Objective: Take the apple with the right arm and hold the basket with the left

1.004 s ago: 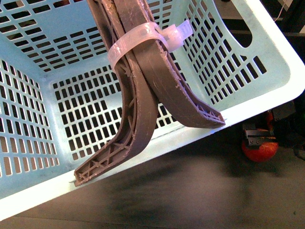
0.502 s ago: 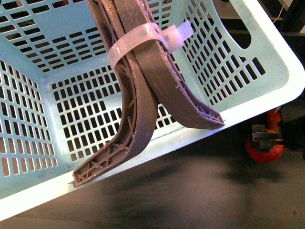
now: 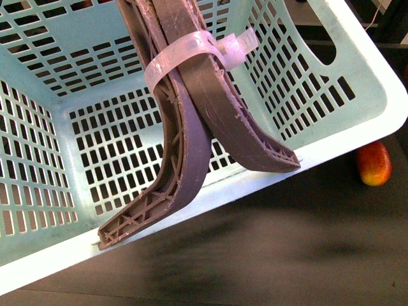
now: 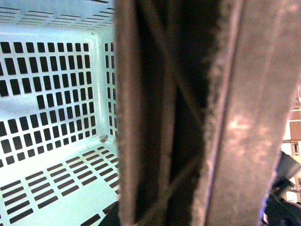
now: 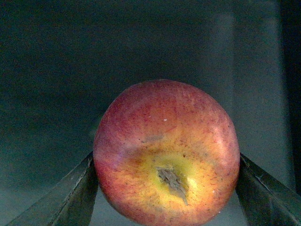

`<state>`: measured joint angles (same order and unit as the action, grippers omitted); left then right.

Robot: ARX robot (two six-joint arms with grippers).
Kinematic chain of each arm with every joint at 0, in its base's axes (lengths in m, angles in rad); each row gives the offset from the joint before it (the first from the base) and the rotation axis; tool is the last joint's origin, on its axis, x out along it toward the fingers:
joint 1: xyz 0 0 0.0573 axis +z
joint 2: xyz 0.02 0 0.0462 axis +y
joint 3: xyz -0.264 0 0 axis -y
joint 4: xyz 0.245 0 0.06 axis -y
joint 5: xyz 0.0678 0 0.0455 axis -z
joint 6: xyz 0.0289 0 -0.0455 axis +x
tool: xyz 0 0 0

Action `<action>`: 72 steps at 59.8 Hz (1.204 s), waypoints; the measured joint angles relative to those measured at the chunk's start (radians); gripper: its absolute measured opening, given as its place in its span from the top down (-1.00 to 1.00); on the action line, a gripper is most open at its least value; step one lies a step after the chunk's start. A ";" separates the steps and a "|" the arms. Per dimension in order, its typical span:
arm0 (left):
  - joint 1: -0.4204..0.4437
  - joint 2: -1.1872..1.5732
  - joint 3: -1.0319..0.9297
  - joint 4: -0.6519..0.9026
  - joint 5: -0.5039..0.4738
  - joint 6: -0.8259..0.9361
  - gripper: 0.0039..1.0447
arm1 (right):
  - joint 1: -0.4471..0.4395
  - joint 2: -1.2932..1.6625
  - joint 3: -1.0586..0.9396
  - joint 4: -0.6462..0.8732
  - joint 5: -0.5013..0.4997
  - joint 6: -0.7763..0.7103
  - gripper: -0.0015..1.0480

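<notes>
The light aqua basket (image 3: 357, 95) fills the front view, tilted, with its brown-grey handles (image 3: 191, 127) bound by a white zip tie (image 3: 191, 51). In the left wrist view those handles (image 4: 244, 117) sit right against the camera, above the basket's slotted inside (image 4: 47, 94). My left gripper is shut on the basket; its fingers are hidden behind the handles. The right wrist view shows the red apple (image 5: 164, 136) with a yellow patch, pinched in my right gripper (image 5: 166, 157) between the two dark fingers (image 5: 70, 193), over a dark surface. Neither the apple nor the right gripper shows in the front view.
An elongated red-orange mango (image 3: 374, 164) lies on the dark tabletop (image 3: 268, 255) just past the basket's right corner. Dark equipment stands beyond the basket at the upper right.
My right gripper with the apple has moved right and out of the front view, uncovering the mango. The basket and its handles have not moved.
</notes>
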<state>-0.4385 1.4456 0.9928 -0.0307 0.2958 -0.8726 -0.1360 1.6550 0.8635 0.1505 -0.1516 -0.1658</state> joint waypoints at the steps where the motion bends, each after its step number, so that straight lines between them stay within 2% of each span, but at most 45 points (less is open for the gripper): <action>1: 0.000 0.000 0.000 0.000 0.000 0.000 0.73 | 0.005 -0.034 0.000 -0.009 -0.013 0.004 -0.37; 10: 0.000 0.000 0.000 0.000 0.000 0.000 0.73 | 0.054 -0.191 0.001 -0.034 -0.068 0.053 -0.37; 24: 0.000 0.000 0.000 0.000 0.000 0.000 0.73 | 0.340 -0.367 -0.011 -0.031 -0.076 0.130 -0.36; 36: 0.000 0.000 0.000 0.000 0.000 0.000 0.73 | 0.460 -0.366 -0.035 -0.025 -0.050 0.168 -0.36; 48: 0.000 0.000 0.000 0.000 0.001 0.000 0.73 | 0.513 -0.338 -0.062 -0.019 -0.032 0.174 -0.37; 54: 0.000 0.000 0.000 0.000 0.000 0.000 0.73 | 0.531 -0.330 -0.071 -0.018 -0.032 0.174 -0.61; 58: 0.000 0.000 0.000 0.000 0.000 0.000 0.73 | 0.537 -0.329 -0.071 -0.013 -0.014 0.173 -0.85; 72: -0.002 0.006 0.000 -0.002 -0.001 0.003 0.73 | 0.480 -0.363 -0.072 0.008 0.157 0.170 -0.83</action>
<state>-0.4400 1.4513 0.9924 -0.0326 0.2951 -0.8700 0.3443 1.2919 0.7914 0.1589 0.0051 0.0044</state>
